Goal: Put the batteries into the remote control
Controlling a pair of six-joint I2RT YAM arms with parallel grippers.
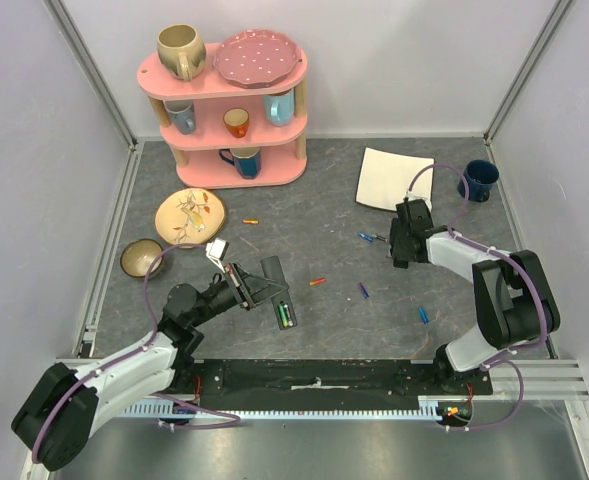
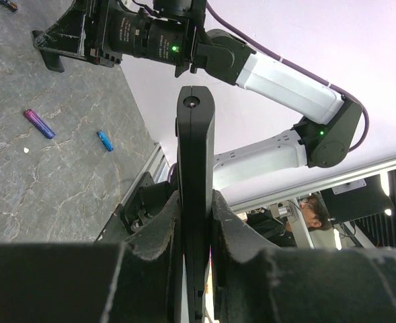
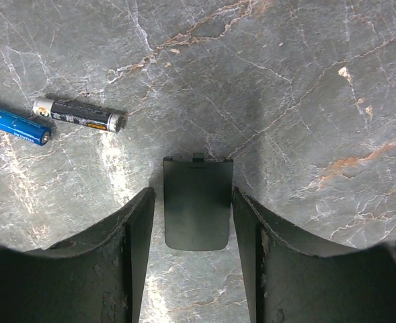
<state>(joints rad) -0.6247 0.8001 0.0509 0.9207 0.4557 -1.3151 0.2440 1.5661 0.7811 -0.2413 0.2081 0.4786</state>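
L gripper [image 1: 242, 283] clamped hard on the slim black plastic remote control [image 1: 276, 288], fingers pinching its broad front and back faces. The remote sits near-left of centre, long axis running roughly far to near, w/ a green battery [image 1: 286, 317] showing in the open bay at its near end. Can't tell if it touches the grey stone-look table [image 1: 314, 335].

R gripper [image 1: 402, 247] part-open, gripping nothing. Its fingers [image 3: 134, 229] straddle a small flat black plastic battery cover [image 3: 198, 202] lying on the table right of centre. A gap shows on each side, no contact.

Just left of the cover: a black battery w/ silver end [image 3: 76, 116] and a blue battery [image 3: 13, 122], close beside each other.

Other loose batteries on the table:
- orange battery [image 1: 251, 221], left of centre, toward the far side
- red-orange battery [image 1: 317, 282], near the remote on its right
- purple battery [image 1: 363, 290], btwn the two grippers
- second blue battery [image 1: 424, 313], near-right

White square plate [image 1: 394, 178] lies just beyond the R gripper, w/ a dark blue mug [image 1: 479, 180] to its right. Pink three-tier shelf [image 1: 224, 85] w/ mugs stands far-left. A flowered round plate [image 1: 189, 213] and a brown bowl [image 1: 141, 258] lie nearer, on the left.
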